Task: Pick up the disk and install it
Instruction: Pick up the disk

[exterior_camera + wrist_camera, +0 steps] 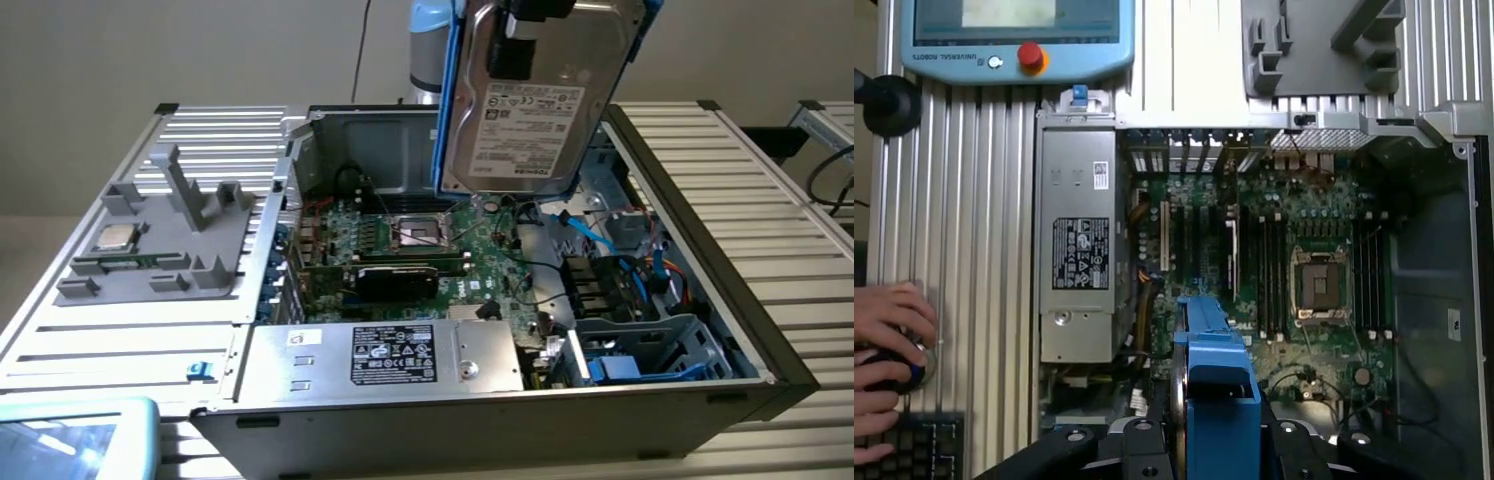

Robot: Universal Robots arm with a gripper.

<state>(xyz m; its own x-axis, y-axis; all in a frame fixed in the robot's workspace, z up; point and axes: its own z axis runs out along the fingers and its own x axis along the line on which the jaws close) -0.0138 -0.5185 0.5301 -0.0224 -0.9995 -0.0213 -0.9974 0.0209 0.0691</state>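
The gripper (1216,450) is clamped on the disk (534,100), holding it on edge, slightly tilted, in the air above the open computer case (698,235), over the motherboard (427,240). A blue bracket (1219,385) frames the disk. The case lies on the slatted counter (787,230). A person's hand (889,340) rests near one counter edge.

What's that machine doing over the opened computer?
The hand of a robot arm is clamped on the disk, a hard drive in a blue bracket. It holds the drive on edge in the air above the open computer case, over the motherboard. The drive is not yet seated inside.
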